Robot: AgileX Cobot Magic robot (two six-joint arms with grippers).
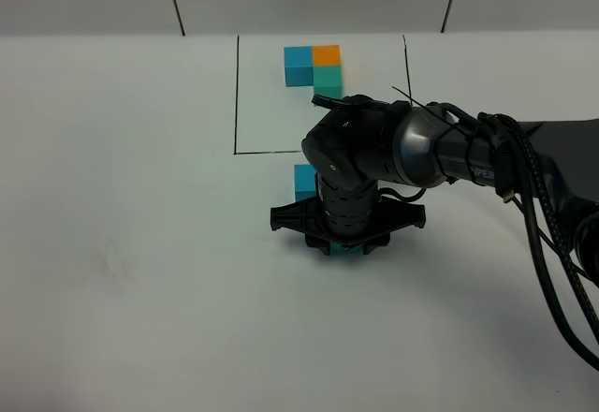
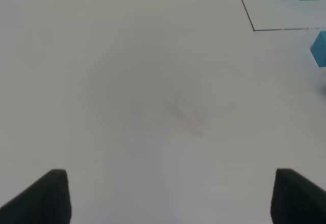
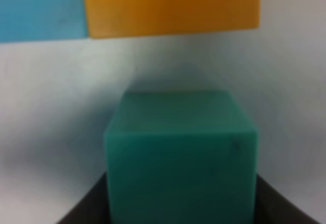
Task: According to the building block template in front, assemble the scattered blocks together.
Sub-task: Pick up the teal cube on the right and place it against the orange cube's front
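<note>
1. Grip first: the right gripper [image 1: 346, 243] is clamped on the green cube [image 3: 181, 158], its jaws pressing the cube's two sides. In the high view the arm's wrist covers nearly all of this cube, and only a sliver of green shows under the fingers.

2. Placement looks deliberate. The blue cube [image 1: 305, 182] and the orange cube [image 3: 170, 5] already sit side by side, touching or nearly so, just outside the near line of the drawn black frame [image 1: 237, 94]. Holding the green cube low and square to them probably serves to slide it up under the orange one and close the L.

3. A strip of bare surface separates the green cube from the orange cube in the right wrist view, so the join is not yet made.

4. Near the far edge of the white table [image 1: 112, 243], the building block template [image 1: 314, 68] sits inside the frame, with blue and orange in a row and green below the orange.

5. Out on the left, the left gripper [image 2: 168, 196] hangs over empty table with its fingers spread apart, holding nothing. It is probably parked clear of the work.

6. Counts: three loose cubes, one each of blue, orange and green. The template adds three more in the same colours. There are two grippers and one drawn frame.
</note>
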